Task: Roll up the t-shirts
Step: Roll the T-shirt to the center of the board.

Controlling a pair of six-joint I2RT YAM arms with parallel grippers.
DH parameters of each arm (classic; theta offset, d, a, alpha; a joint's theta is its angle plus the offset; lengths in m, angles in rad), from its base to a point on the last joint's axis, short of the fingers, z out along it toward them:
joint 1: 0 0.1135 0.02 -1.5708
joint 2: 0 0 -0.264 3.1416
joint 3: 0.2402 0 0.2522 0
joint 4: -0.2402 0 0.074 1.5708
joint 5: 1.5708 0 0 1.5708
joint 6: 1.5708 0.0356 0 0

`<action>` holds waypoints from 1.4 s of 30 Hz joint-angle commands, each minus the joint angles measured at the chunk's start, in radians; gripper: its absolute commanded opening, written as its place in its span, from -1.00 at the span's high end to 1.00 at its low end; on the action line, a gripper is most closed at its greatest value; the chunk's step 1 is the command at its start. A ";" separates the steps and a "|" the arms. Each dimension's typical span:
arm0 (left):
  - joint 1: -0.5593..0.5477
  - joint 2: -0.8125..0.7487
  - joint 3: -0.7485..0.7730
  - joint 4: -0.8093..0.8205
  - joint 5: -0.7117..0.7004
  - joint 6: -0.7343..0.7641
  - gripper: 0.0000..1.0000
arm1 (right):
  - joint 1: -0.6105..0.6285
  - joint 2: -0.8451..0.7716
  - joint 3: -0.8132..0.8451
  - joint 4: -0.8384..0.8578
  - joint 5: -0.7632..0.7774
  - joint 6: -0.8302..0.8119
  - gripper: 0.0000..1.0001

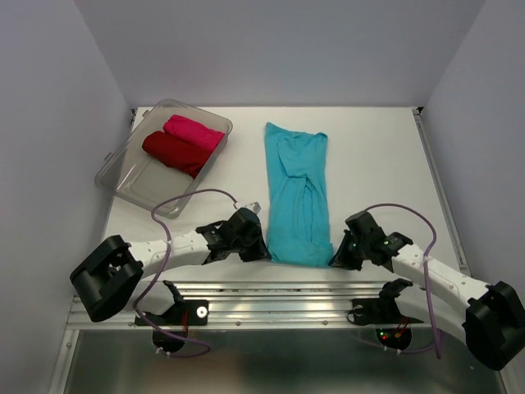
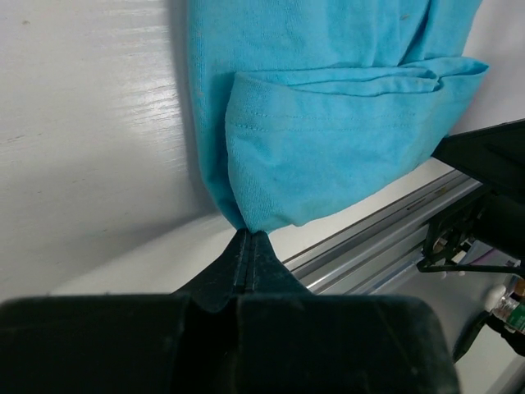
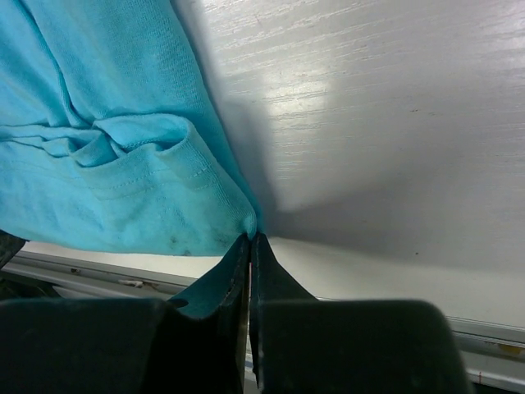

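Bottom centre: L gripper (image 1: 261,249) & R gripper (image 1: 338,256) both pinched shut on near corners of turquoise t-shirt (image 1: 297,193), a long folded strip mid-frame on table (image 1: 377,156). Upper left: dark red t-shirt (image 1: 174,151) & pink t-shirt (image 1: 194,131), rolled, inside clear tub (image 1: 123,182).
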 commanded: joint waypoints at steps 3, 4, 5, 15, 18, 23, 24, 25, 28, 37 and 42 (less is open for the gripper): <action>-0.005 -0.069 0.000 -0.042 -0.046 -0.026 1.00 | 0.008 -0.005 0.065 -0.011 0.032 -0.009 0.99; -0.005 -0.076 0.004 -0.046 -0.049 -0.027 1.00 | 0.008 -0.002 0.076 -0.030 0.041 -0.012 0.99; -0.005 -0.090 0.010 -0.052 -0.057 -0.029 1.00 | 0.008 0.003 0.087 -0.039 0.050 -0.018 0.99; 0.002 -0.116 0.062 -0.108 -0.092 -0.021 1.00 | 0.008 0.037 0.211 -0.091 0.113 -0.036 0.99; 0.013 -0.116 0.083 -0.115 -0.098 -0.017 1.00 | 0.008 0.057 0.240 -0.096 0.130 -0.046 0.99; 0.044 -0.093 0.114 -0.134 -0.091 -0.010 1.00 | 0.008 0.093 0.274 -0.099 0.168 -0.050 0.99; 0.051 -0.092 0.116 -0.129 -0.088 -0.015 1.00 | 0.008 0.096 0.275 -0.099 0.177 -0.049 0.99; 0.065 -0.090 0.117 -0.125 -0.086 -0.013 1.00 | 0.008 0.100 0.278 -0.099 0.185 -0.047 0.99; 0.091 -0.080 0.132 -0.123 -0.085 -0.006 1.00 | 0.008 0.110 0.289 -0.097 0.207 -0.046 0.99; 0.156 0.025 0.200 -0.121 -0.057 0.066 1.00 | 0.008 0.193 0.343 -0.073 0.251 -0.056 0.98; 0.188 0.074 0.231 -0.123 -0.042 0.098 1.00 | 0.008 0.239 0.370 -0.056 0.283 -0.075 0.96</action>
